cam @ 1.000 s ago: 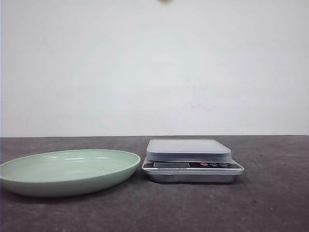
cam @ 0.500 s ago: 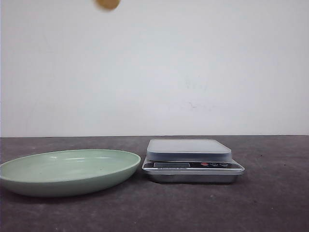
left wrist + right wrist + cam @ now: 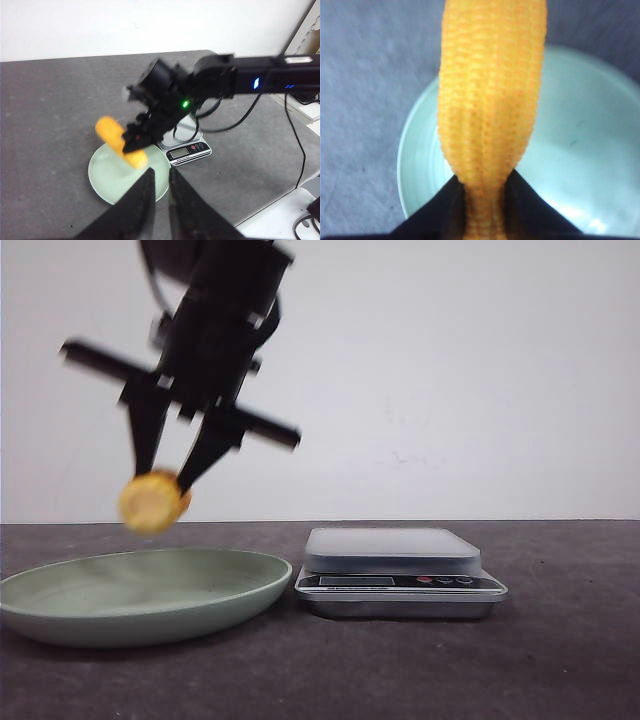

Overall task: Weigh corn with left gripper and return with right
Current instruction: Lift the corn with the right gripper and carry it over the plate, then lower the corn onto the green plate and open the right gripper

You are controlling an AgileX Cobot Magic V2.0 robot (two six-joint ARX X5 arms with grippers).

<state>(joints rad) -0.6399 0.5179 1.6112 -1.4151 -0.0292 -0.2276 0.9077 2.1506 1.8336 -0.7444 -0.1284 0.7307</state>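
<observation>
Return leg: right gripper (image 3: 165,480) now over plate (image 3: 60,625).
You see corn (image 3: 152,503) clamped; scale (image 3: 400,570) bare; left gripper (image 3: 159,177) seemingly closed, empty.

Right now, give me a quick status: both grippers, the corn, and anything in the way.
Right gripper shut on corn, above green plate. Left gripper shut, empty, held high. Scale bare. Nothing in the way.

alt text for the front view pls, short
Right gripper holds the corn in the air above a pale green plate on a dark table. An unloaded kitchen scale sits right of the plate; white wall behind.
</observation>
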